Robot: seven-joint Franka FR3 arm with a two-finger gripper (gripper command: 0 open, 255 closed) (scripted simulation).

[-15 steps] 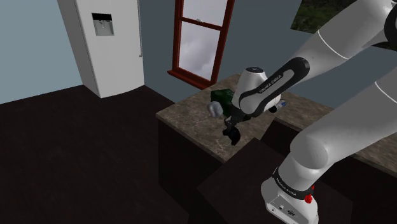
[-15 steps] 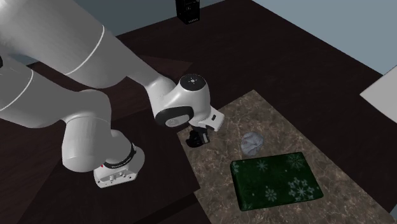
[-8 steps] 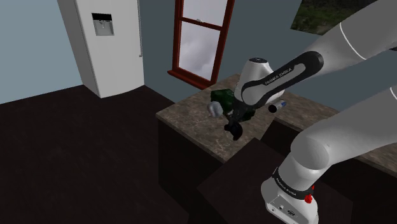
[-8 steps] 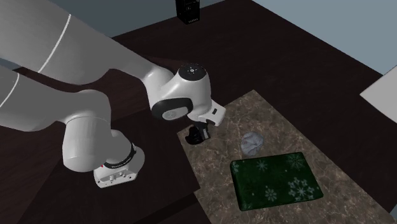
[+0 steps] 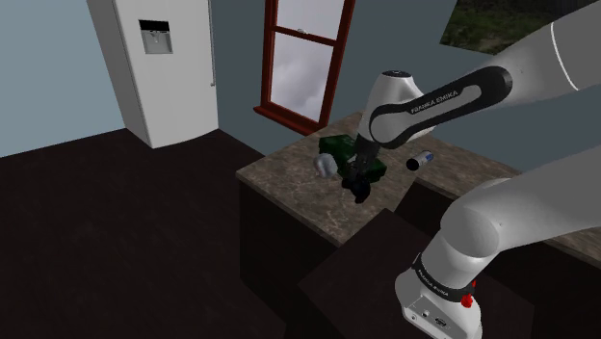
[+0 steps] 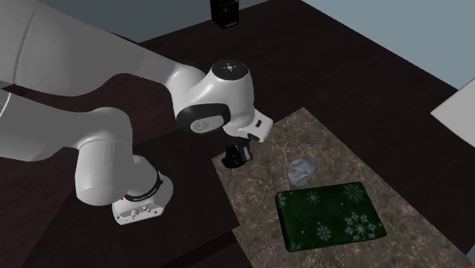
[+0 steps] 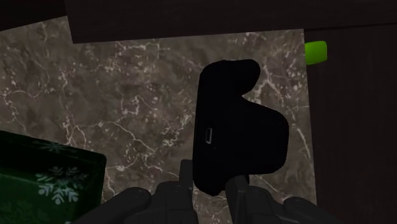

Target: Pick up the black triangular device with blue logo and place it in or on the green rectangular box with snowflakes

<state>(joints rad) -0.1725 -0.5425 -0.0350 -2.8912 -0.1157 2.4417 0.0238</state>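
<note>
The black triangular device is being gripped between the fingers of the gripper, over the marbled surface. The green snowflake box is being shown well apart from it, toward the second exterior view's lower right.

We saw a white arm with dark joints, black lettering, a red button low down and a black gripper.

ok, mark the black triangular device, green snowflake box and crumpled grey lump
black triangular device (image 7: 238, 133), wrist view, broad middle
green rectangular snowflake box (image 6: 329, 215), second exterior view, top centre
crumpled grey lump (image 6: 301, 172), second exterior view, its middle
</note>
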